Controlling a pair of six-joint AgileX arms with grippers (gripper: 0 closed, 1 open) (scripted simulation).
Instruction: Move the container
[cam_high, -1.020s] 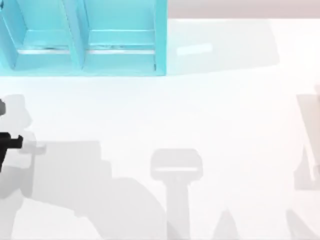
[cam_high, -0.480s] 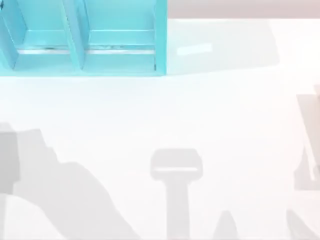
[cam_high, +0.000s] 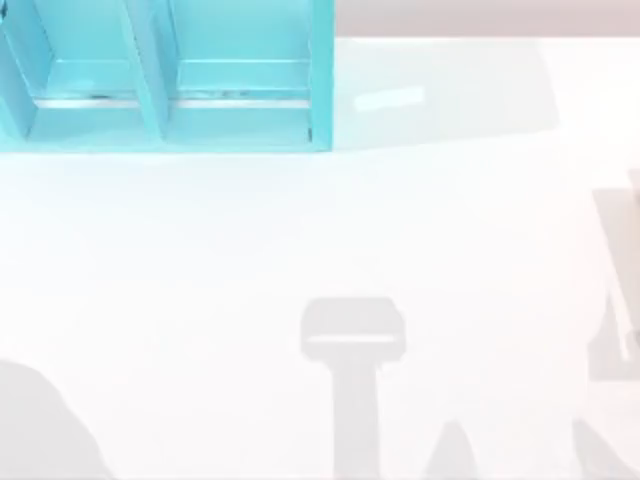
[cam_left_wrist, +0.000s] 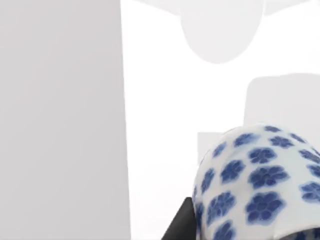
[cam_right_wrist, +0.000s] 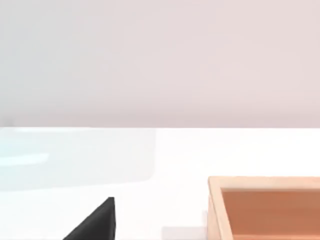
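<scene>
Flanking container (cam_high: 170, 110): flowered cup (cam_left_wrist: 255, 185), wooden tray (cam_right_wrist: 265, 205)

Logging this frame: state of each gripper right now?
Left gripper: a blue-flowered white cup sits right against a dark finger; grip cannot be told.
Right gripper: one dark finger visible; cannot be told.

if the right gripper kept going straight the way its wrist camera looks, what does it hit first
Probably nothing soon: bare white table lies ahead up to the far wall. The wooden box sits off to one side. Depth is unclear.
</scene>
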